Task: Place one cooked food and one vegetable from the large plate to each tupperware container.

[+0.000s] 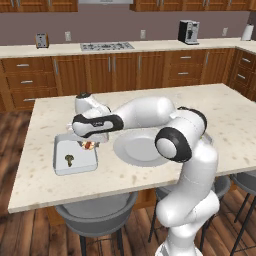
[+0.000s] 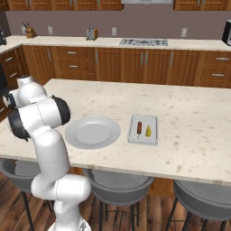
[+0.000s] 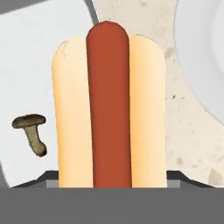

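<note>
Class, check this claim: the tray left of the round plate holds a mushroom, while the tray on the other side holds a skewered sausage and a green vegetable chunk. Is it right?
Not quite. The chunk beside the skewered sausage is yellow, not green, as the right base view shows. The mushroom does lie in the other tray, left of the round plate.

- You are looking at a pale stone counter [image 2: 189, 113].
- A round plate [image 2: 93, 132] is sitting on it.
- Two grey trays [image 1: 75, 159] [image 2: 143, 129] are lying on either side of the plate.

Hot dog [image 3: 109, 105] over left tray [image 1: 75, 159] edge; mushroom [image 1: 69, 160] inside; skewer sausage [image 2: 139, 128], yellow wedge [image 2: 148, 131] in right tray [image 2: 143, 130]; plate [image 2: 93, 132] between.
</note>
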### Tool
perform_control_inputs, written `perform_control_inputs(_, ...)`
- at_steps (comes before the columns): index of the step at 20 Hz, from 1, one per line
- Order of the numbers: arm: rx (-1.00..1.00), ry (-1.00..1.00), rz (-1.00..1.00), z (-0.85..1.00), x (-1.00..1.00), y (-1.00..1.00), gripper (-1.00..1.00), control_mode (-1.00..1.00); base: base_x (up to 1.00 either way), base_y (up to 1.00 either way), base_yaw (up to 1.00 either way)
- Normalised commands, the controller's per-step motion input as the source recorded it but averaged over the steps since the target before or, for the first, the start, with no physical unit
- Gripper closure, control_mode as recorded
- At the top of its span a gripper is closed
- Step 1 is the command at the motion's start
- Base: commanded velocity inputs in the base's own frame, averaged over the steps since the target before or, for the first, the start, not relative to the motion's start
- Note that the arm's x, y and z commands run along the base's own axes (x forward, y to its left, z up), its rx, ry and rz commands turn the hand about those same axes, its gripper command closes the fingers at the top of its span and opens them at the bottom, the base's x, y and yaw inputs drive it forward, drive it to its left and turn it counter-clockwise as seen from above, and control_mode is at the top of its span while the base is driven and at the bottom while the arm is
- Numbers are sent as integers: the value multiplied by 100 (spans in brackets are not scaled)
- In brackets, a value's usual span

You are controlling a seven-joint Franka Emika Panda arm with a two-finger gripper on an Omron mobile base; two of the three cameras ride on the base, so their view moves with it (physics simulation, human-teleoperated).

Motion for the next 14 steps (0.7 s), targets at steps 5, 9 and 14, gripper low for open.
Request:
perform_control_inputs(5, -2, 3, -6, -40, 22, 8, 100, -100, 0, 0, 0)
perform_control_inputs(9, -14, 0, 1, -42, 27, 2, 100, -100, 0, 0, 0)
perform_control_inputs(14, -8, 0, 8, -21, 29, 13, 100, -100, 0, 0, 0)
